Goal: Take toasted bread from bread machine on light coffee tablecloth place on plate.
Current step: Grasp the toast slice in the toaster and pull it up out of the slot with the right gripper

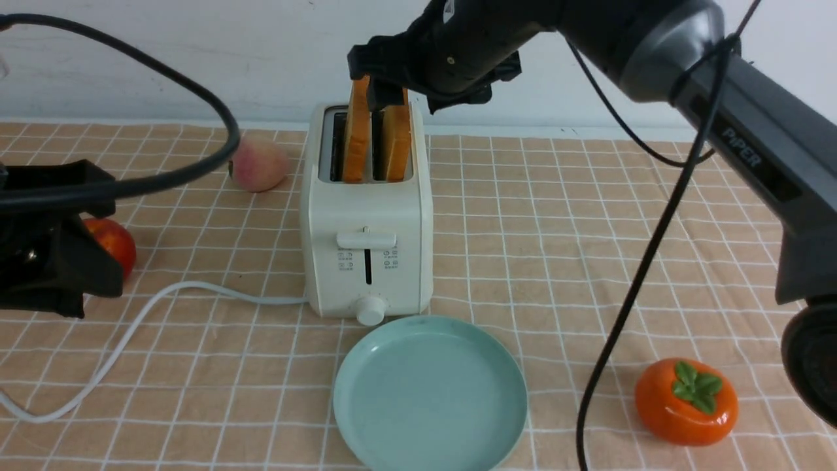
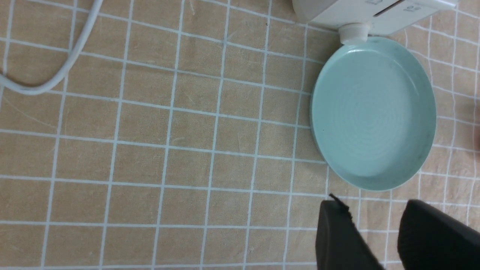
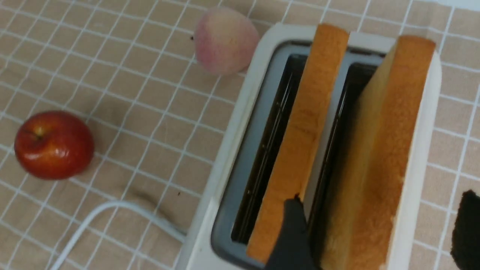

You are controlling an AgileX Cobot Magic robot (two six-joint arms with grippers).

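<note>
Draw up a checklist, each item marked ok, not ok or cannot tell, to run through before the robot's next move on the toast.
- Both toasted slices stand in the toaster: ok.
- Right hand open, its fingers spread around the slice on the robot's right: ok.
- Fingers deep enough for a firm grip: cannot tell.
- Plate in front of the toaster, bare and ready: ok.
- Left hand away from the toaster: ok.
- Toast on the plate: not ok, none there yet.
</note>
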